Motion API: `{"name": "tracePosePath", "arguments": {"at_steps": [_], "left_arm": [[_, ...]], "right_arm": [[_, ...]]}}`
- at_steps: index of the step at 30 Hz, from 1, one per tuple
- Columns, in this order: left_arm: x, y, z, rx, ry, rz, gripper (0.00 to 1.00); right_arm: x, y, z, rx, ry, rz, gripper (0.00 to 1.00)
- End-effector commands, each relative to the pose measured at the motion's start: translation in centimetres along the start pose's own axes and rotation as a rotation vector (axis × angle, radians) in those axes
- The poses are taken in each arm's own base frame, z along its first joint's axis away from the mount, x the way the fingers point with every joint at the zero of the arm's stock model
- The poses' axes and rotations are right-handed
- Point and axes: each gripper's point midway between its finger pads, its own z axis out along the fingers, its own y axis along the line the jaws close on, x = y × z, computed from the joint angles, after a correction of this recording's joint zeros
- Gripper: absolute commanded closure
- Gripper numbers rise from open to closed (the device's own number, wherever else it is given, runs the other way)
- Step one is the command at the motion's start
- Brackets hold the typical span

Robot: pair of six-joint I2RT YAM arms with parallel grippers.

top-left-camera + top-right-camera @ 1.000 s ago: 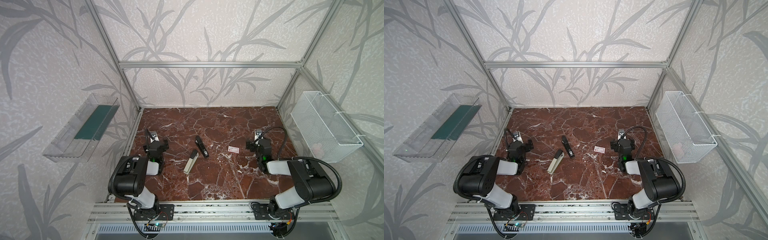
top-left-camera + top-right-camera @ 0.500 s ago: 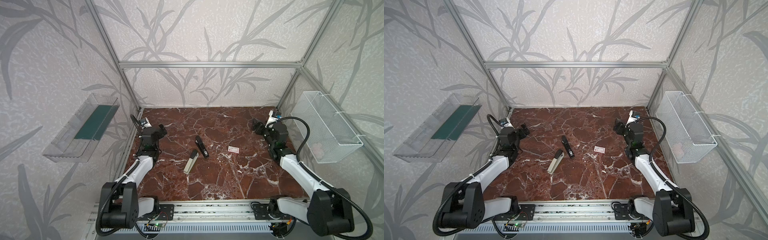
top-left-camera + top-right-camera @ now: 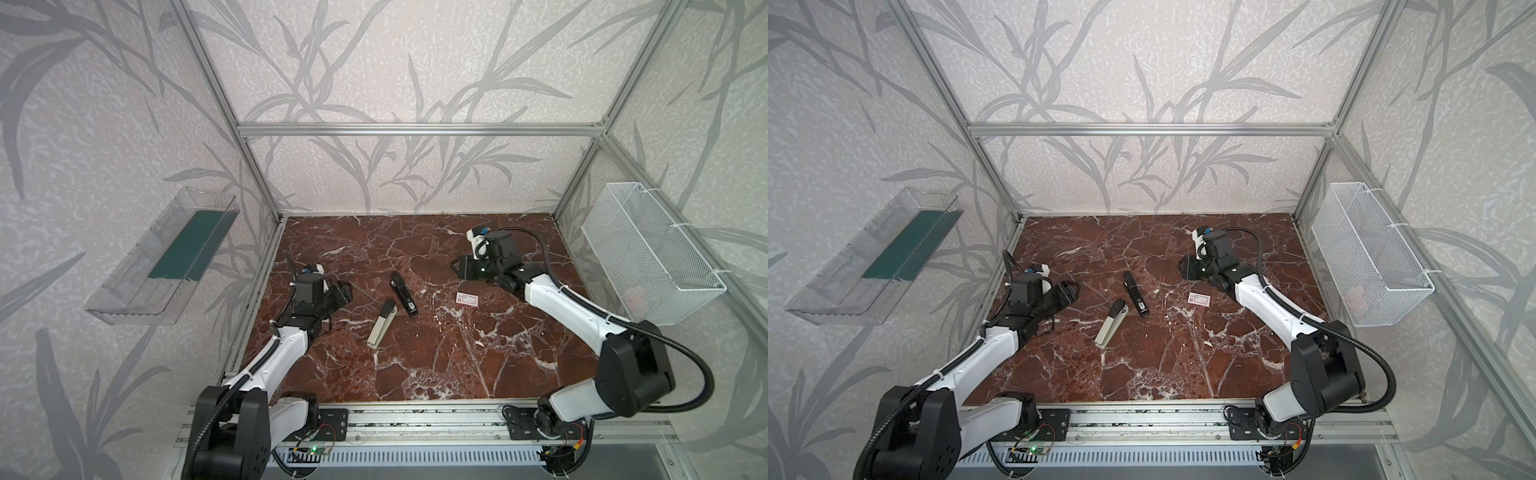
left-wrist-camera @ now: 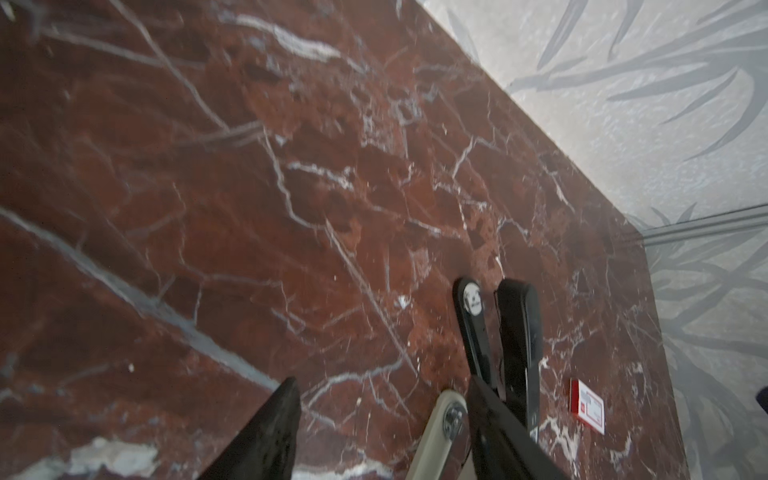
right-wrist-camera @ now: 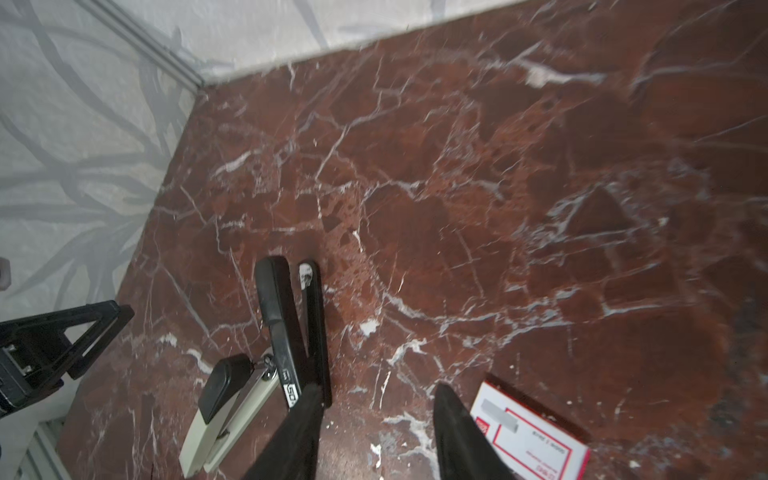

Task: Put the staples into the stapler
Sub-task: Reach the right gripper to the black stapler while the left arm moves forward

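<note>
Tabletop scene with two robot arms over a red-brown marble table. The stapler, slim and black, lies between the two grippers, about as far from one as from the other. Its long axis runs from the far side of the table toward the robot, slightly slanted, with the white-labelled end nearer the robot. In the right wrist view the stapler shows as two black halves spread in a narrow V, joined at the labelled end. A beige stapler lies just beside that end, on the left gripper's side.

The left gripper is held above the table, apart from the stapler, with its jaws partway apart and empty. The right gripper also hovers with its jaws partway apart and nothing between them.

The staples themselves are not visible. The small white staple box with red print looks closed and lies flat. It is near the right gripper; in the right wrist view the staple box lies just beside that gripper. It is well apart from the left gripper, beyond both staplers.

Judging from this layout, the right arm is far better placed to take the box. The left arm seems better placed to steady the stapler, coming in from the beige stapler's side.
</note>
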Motion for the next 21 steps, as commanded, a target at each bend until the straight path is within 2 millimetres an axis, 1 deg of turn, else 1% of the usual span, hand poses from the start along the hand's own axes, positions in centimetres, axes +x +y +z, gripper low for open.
{"name": "tracePosePath", "arguments": {"at_steps": [1, 2, 3, 6, 12, 17, 21], "left_arm": [[1.5, 0.1, 0.0, -0.010, 0.059, -0.033, 0.39], [1.6, 0.2, 0.1, -0.011, 0.064, -0.033, 0.39], [1.7, 0.2, 0.3, -0.014, 0.067, -0.035, 0.39], [1.5, 0.0, 0.8, -0.010, 0.074, -0.047, 0.39], [1.9, -0.3, 2.3, -0.002, 0.118, -0.063, 0.36], [2.3, -0.5, 2.6, 0.002, 0.140, -0.066, 0.36], [2.5, 0.3, 2.7, -0.037, 0.140, -0.062, 0.36]], "right_arm": [[3.1, 1.0, 2.1, 0.081, 0.173, -0.093, 0.55], [3.2, 1.6, 2.8, 0.091, 0.200, -0.115, 0.55], [3.8, 2.5, 3.9, 0.101, 0.247, -0.152, 0.54], [4.1, 4.2, 5.8, 0.152, 0.321, -0.232, 0.49], [3.9, 7.4, 10.0, 0.152, 0.373, -0.297, 0.46], [3.6, 8.7, 12.5, 0.143, 0.399, -0.321, 0.43], [3.8, 8.9, 14.3, 0.152, 0.420, -0.339, 0.45]]}}
